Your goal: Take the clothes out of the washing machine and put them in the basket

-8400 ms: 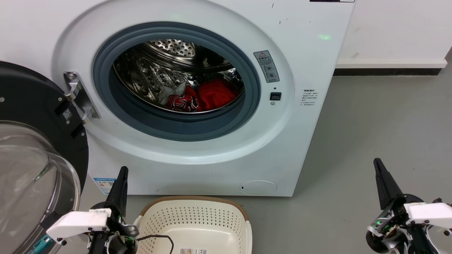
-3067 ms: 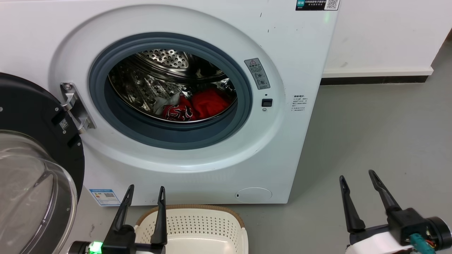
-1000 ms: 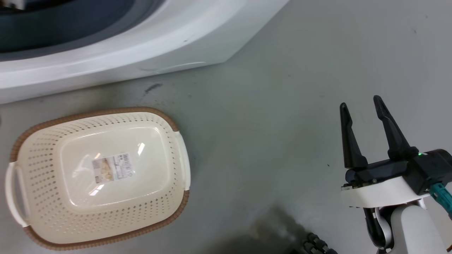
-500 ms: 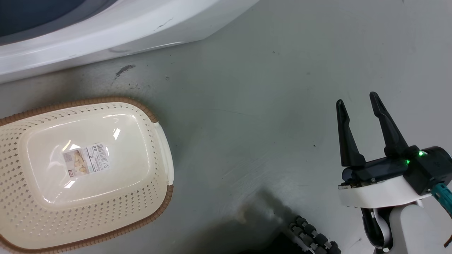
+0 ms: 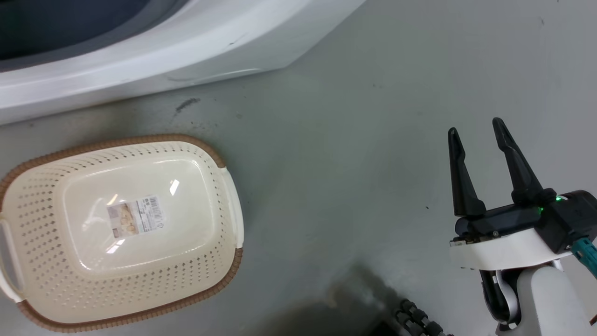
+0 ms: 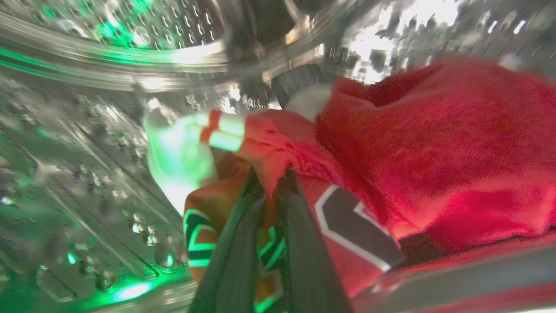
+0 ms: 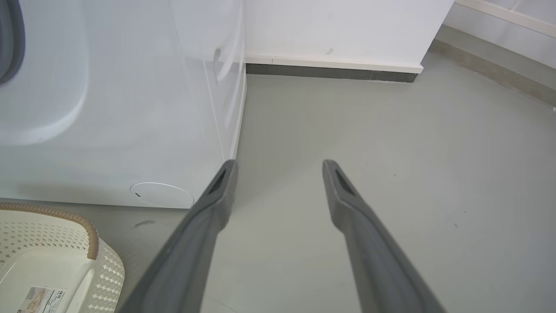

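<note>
Inside the drum (image 6: 108, 130), the left hand (image 6: 273, 178) has reached in and pinches the jersey (image 6: 356, 234), ready to pull; the right hand (image 5: 475, 126) at 4 o'clock hangs open, basket (image 5: 140, 138) empty.

Right gripper (image 5: 475, 128) sits low on the right in the head view, its two long dark jaws pointing up that view and spread well apart in a V. They're mounted on a black base with a white wrist shell (image 5: 503, 249) under it and the pale forearm (image 5: 545, 303) running off the bottom edge, and the right wrist view shows the same wide gap between them. Left gripper (image 6: 271, 182) is a different story: in the left wrist view its jaws are drawn almost together, pinching a fold of the clothes (image 6: 434, 152) right at the tips.
</note>
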{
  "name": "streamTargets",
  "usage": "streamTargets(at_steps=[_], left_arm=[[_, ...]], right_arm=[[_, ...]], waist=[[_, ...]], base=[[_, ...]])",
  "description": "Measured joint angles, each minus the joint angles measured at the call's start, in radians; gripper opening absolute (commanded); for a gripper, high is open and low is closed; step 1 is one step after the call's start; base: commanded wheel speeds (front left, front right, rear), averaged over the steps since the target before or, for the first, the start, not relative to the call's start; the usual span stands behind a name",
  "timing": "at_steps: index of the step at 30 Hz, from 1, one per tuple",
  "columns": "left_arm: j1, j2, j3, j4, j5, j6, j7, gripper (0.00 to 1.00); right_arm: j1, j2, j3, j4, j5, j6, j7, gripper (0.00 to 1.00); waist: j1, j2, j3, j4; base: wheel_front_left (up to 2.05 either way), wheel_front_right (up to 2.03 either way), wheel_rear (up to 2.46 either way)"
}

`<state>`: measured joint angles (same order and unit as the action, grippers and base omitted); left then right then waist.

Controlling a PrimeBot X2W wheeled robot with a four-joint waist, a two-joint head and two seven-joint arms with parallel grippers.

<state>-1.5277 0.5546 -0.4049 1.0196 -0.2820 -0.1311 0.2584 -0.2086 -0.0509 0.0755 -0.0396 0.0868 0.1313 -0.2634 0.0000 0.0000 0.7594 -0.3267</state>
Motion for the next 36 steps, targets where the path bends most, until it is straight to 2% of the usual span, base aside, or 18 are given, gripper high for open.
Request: streamTargets(at_steps=[6, 15, 22, 29, 36], left_arm=[[0.066, -0.049, 0.012, 0.023, -0.023, 0.009, -0.237, 0.00], [0.231, -0.139, 0.007, 0.073, -0.055, 0.015, -0.477, 0.00], [0.401, -0.191, 0.031, 0.014, -0.082, 0.033, -0.517, 0.00], [0.609, -0.212, 0.092, -0.258, -0.063, 0.071, -0.520, 0.00], [0.814, -0.220, 0.122, -0.481, -0.025, 0.069, -0.521, 0.00]], right_arm=[[-0.003, 0.000, -0.022, 0.013, -0.016, 0.000, 0.000, 1.00], [0.021, 0.000, -0.033, 0.043, -0.048, 0.000, 0.000, 1.00], [0.053, 0.000, -0.033, 0.063, -0.070, 0.000, 0.000, 1.00], [0.082, 0.001, -0.042, 0.081, -0.081, 0.000, 0.000, 1.00], [0.120, 0.001, -0.060, 0.099, -0.088, 0.000, 0.000, 1.00]], waist=[[0.0000, 0.0000, -0.075, 0.030], [-0.0001, 0.0000, -0.220, 0.088], [-0.0003, 0.0000, -0.333, 0.132], [-0.0003, 0.0000, -0.431, 0.175], [-0.0003, 0.0001, -0.519, 0.220]], base=[[0.00, 0.00, 0.00], [0.00, 0.00, 0.00], [0.00, 0.00, 0.00], [0.00, 0.00, 0.00], [0.00, 0.00, 0.00]])
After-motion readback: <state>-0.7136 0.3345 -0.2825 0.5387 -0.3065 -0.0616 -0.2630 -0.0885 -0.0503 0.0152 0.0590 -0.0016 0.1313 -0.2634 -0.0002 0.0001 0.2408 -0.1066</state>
